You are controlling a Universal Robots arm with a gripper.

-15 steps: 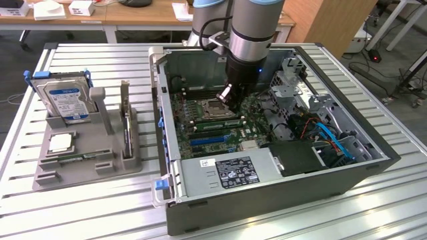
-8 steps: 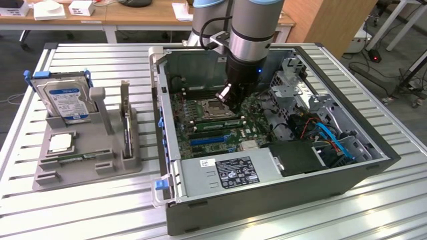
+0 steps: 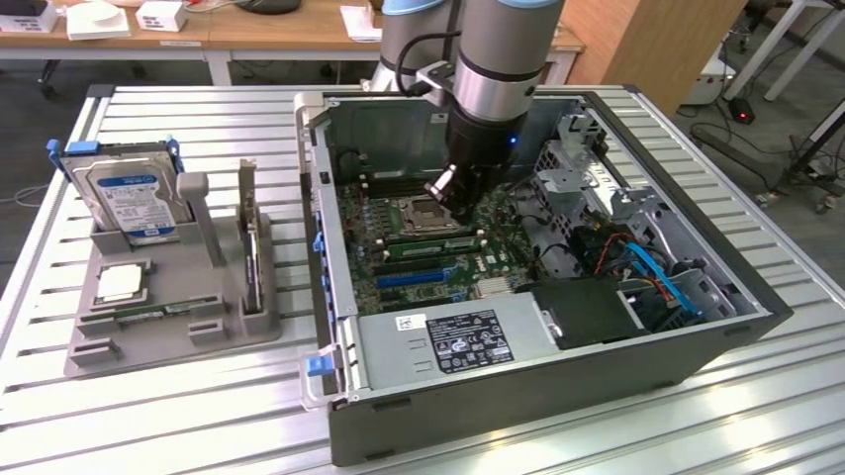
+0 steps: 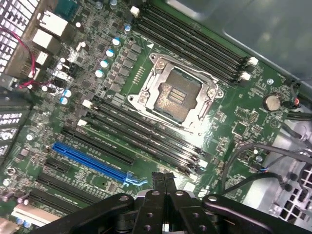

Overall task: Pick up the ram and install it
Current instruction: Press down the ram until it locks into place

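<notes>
Claw closed, empty, over the motherboard.
The ram lies in the grey holder on the surface, at the case's nine o'clock — grasp it squarely by its long edges, keeping it level.

The thin green ram lies flat on the grey holder.

No text can be read: the blue label on the hard drive and the white sticker on the power supply carry print too small to make out.
</notes>
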